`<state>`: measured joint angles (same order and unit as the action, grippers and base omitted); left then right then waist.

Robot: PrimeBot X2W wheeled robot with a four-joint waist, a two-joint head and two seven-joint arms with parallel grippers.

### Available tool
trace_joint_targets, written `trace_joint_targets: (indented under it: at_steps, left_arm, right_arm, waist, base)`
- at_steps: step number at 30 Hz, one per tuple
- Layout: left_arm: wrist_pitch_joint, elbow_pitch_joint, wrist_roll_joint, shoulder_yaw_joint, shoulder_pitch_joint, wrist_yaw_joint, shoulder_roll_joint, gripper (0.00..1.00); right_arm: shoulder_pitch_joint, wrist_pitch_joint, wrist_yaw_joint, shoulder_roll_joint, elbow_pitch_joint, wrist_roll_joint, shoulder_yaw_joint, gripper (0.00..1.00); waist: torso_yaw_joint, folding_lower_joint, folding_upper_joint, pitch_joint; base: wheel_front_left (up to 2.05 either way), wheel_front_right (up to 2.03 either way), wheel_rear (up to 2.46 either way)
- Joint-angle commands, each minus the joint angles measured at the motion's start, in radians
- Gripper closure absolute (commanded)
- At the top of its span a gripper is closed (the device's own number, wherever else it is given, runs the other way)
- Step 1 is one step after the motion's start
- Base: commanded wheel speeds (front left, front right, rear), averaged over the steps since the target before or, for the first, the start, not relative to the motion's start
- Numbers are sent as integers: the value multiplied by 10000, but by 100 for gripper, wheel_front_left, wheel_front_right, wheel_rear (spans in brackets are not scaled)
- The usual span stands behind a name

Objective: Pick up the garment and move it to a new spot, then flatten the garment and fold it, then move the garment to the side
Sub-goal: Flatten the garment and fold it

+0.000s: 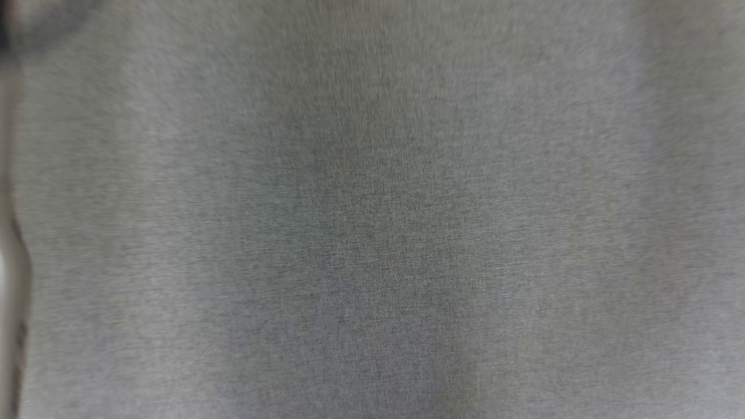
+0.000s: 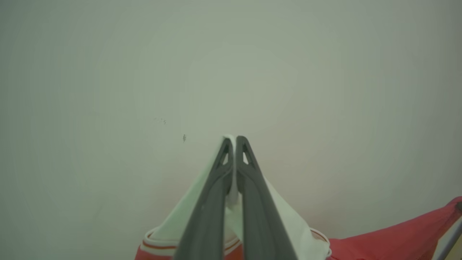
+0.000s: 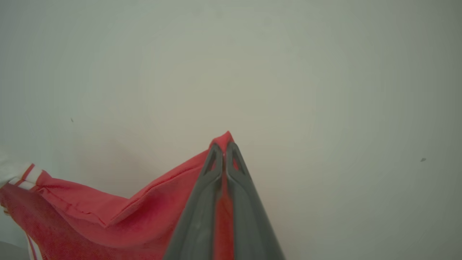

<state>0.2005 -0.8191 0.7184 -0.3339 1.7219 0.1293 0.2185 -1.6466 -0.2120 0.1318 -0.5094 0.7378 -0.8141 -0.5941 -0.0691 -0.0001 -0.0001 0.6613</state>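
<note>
The garment (image 3: 108,224) is red cloth with a white part edged in red-and-white striped trim. My left gripper (image 2: 234,139) is shut on a fold of the white part (image 2: 288,216), which drapes down both sides of the fingers. The red cloth (image 2: 397,238) stretches off to the lower right in the left wrist view. My right gripper (image 3: 224,146) is shut on a red edge of the garment, with cloth pinched between the fingers and peeking past the tips. From there the cloth sags away to the left, toward the striped trim (image 3: 25,177).
Behind both grippers lies a plain pale surface (image 2: 231,72) with a few tiny dark specks (image 2: 184,137). The head view is blurred and shows grey woven material (image 1: 372,221) close up, with a dim pale strip (image 1: 9,262) along its left edge.
</note>
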Motion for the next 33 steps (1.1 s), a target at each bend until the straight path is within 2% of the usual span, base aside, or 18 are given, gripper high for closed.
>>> trace_joint_targets:
  at_steps: [1, 4, 8, 9, 16, 20, 26, 33]
  left_arm:
    - [88, 678, 347, 44, -1079, 13, 281, 100]
    - [138, 1908, 595, 130, -2761, -29, 612, 100]
    - [40, 3987, 844, 287, -5265, -635, 1021, 100]
    - [40, 3987, 844, 287, -5265, -635, 1021, 100]
    - [-145, 7863, 1251, 872, -10037, -2281, 1765, 100]
    - [-245, 9515, 1451, 1055, -12421, -2939, 1972, 100]
    - [40, 10592, 1809, 1086, -15224, -3467, 1652, 100]
    - [428, 10165, 2075, 830, -17396, -3427, 869, 100]
  right_arm:
    - [969, -146, -23, -192, -425, -303, -63, 100]
    - [2493, -287, -23, -329, -1134, -625, -46, 100]
    - [4581, -410, -23, -508, -2081, -920, 122, 100]
    - [4581, -410, -23, -508, -2081, -920, 122, 100]
    - [8100, -485, -23, -716, -3553, -858, 1016, 100]
    - [9873, -460, -23, -508, -4171, -689, 1734, 100]
    - [12289, -105, -23, -11, -4960, -353, 2768, 100]
    - [14559, 408, -23, 618, -5465, 291, 3775, 100]
  waist:
    - [98, 1, 1, -1162]
    - [70, 1, 1, -1770]
    - [15, 1, 1, -2496]
    - [15, 1, 1, -2496]
    - [-88, 1, 1, -3367]
    - [-119, 1, 1, -3645]
    - [-60, 1, 1, -4020]
    - [99, 1, 1, -4625]
  base:
    - [0, 0, 0]
    - [0, 0, 0]
    - [0, 0, 0]
    - [0, 0, 0]
    - [0, 0, 0]
    - [0, 0, 0]
    - [0, 0, 0]
    - [0, 0, 0]
